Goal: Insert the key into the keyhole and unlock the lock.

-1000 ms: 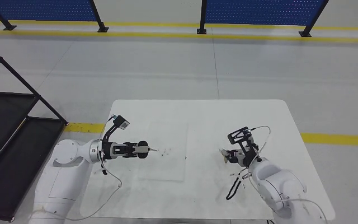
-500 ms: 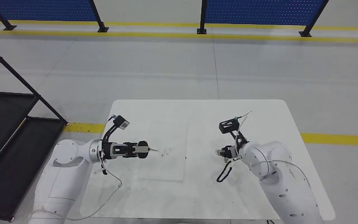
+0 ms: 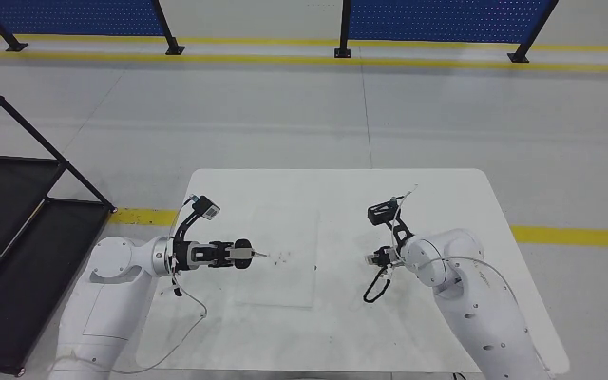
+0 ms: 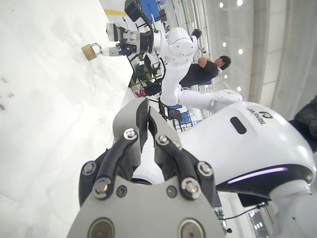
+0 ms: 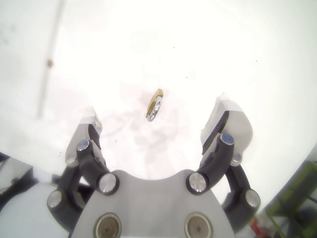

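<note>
Brass lock before spread right end effector

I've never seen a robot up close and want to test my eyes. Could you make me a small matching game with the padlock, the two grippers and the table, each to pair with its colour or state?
Things:
1. padlock
2. left gripper
3. right gripper
4. table

Descriptions:
A. fingers spread wide open
B. white
C. fingers shut together
D. brass body with a silver loop

Pairs: 1-D, 2-C, 3-A, 4-B
</note>
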`<control>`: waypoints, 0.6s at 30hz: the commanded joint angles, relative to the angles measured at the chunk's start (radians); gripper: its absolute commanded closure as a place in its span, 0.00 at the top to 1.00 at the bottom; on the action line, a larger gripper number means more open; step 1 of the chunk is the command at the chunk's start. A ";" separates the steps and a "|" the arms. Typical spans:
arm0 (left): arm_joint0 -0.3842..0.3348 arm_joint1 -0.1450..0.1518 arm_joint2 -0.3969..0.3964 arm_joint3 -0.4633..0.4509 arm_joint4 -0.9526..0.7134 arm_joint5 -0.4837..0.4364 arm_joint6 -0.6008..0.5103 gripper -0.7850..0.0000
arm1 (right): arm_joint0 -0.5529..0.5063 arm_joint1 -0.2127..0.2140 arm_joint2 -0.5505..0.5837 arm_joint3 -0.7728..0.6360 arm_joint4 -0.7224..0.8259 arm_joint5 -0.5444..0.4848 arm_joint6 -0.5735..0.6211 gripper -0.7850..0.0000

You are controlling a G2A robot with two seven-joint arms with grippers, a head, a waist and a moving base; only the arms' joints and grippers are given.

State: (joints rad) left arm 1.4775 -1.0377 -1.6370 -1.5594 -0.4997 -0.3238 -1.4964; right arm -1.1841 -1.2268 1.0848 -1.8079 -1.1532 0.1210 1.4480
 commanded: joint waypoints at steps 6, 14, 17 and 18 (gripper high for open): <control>0.000 0.000 0.000 0.000 0.000 0.000 0.000 0.00 | -0.001 0.001 0.004 -0.001 0.001 0.011 0.037 1.00; 0.000 0.000 0.000 0.000 0.000 0.000 0.000 0.00 | 0.089 0.003 -0.069 0.101 0.092 0.061 0.088 1.00; 0.000 0.000 0.000 0.000 0.000 0.000 0.000 0.00 | 0.128 0.013 -0.109 0.138 0.131 0.079 0.088 1.00; 0.000 0.000 0.000 0.000 0.000 0.000 0.000 0.00 | 0.140 0.017 -0.123 0.148 0.141 0.088 0.088 1.00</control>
State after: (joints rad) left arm 1.4775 -1.0377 -1.6370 -1.5594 -0.4997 -0.3238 -1.4964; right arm -1.0544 -1.2133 0.9733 -1.6684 -1.0207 0.2022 1.5358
